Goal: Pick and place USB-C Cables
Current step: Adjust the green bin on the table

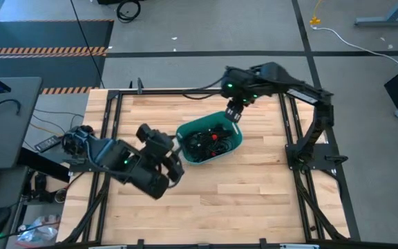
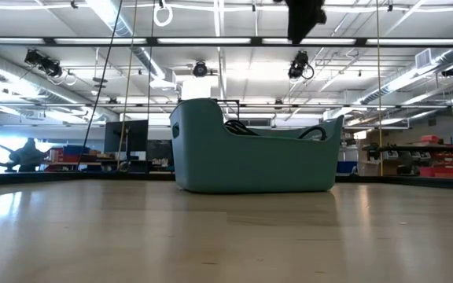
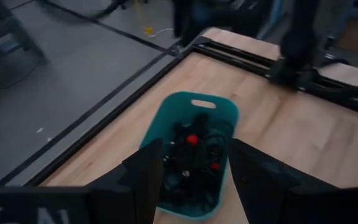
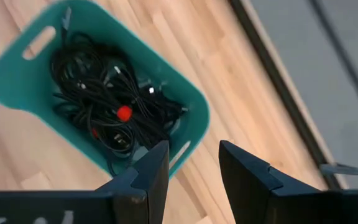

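USB-C cables (image 1: 209, 140) heaped inside teal basket (image 1: 235, 142). Left gripper (image 1: 175, 153) and right gripper (image 1: 233, 113) flanking basket, both parted, empty. No legible writing.

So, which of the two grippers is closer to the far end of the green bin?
The right gripper: it hangs open above the bin's far rim. The left gripper, also open, is at the bin's near end.

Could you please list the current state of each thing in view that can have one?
Bin: upright on the table, holding the cables.
Cables: tangled pile inside the bin, none held.
Left gripper: fingers open, empty, beside the bin's left end.
Right gripper: fingers open, empty, above the bin's far rim.
Table: bears the bin only.
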Tool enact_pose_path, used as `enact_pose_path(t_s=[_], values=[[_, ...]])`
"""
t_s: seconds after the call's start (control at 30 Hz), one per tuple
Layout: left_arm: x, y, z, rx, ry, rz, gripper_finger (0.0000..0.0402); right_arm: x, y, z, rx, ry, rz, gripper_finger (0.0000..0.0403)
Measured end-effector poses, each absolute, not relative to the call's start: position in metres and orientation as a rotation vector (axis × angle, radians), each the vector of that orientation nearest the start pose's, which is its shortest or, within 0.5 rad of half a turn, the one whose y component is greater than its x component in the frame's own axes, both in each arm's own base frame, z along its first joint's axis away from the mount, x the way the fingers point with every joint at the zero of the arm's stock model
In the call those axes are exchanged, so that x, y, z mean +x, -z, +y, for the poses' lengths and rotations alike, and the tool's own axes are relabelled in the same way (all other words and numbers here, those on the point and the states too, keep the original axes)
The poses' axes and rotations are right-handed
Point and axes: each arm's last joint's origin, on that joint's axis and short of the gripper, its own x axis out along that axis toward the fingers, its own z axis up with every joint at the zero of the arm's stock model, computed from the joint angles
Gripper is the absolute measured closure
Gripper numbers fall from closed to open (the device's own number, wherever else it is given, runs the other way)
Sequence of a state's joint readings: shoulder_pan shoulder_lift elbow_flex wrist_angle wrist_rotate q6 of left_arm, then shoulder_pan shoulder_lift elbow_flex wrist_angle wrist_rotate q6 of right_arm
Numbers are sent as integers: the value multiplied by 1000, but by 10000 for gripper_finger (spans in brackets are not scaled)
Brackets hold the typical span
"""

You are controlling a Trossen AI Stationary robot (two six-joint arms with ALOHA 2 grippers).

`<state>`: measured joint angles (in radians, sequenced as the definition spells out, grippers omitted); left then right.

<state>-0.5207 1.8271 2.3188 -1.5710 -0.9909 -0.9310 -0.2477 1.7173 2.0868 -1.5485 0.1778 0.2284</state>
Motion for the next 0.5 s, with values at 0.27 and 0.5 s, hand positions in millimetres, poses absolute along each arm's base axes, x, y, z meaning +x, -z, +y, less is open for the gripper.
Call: enact_pose_path(t_s=[0.27,0.5], values=[[274,-453,-156,-78,-629,525,214,304,-364,-128,370,476,1304,257],[273,-453,-158,-70,-619,528,214,293,-314,-157,519,476,1400,257]])
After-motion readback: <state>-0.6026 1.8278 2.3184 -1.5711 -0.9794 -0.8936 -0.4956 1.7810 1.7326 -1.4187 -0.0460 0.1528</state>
